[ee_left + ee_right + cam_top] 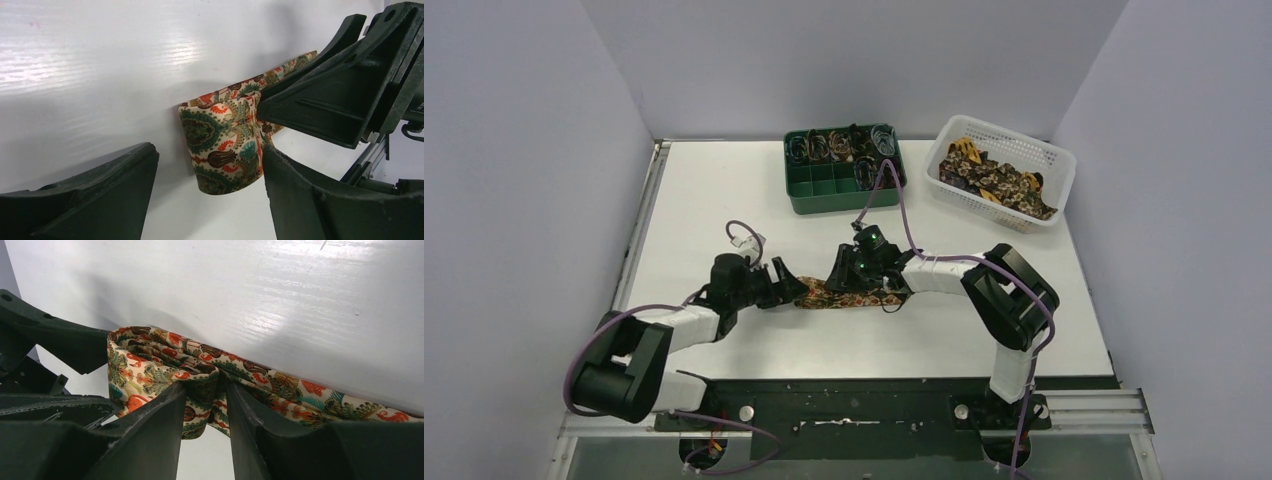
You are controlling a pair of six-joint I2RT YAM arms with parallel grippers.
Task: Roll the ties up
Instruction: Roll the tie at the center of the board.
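Note:
One tie [849, 297] in a cream, green and orange-red print lies as a strip in the middle of the table. Its left end is folded into a loop [222, 145]. My right gripper [842, 276] is shut on that fold; in the right wrist view its fingers [205, 386] pinch the bunched fabric [150, 365]. My left gripper [786, 284] is open beside it. In the left wrist view the loop stands between its jaws [209, 156], close against the right finger [300, 190]. The right gripper's fingers [345, 95] show at upper right.
A green compartment tray [844, 202] at the back centre holds several coiled ties [824, 147]. A white basket [1007, 131] at the back right holds a heap of loose ties [994, 178]. White walls enclose the table on three sides.

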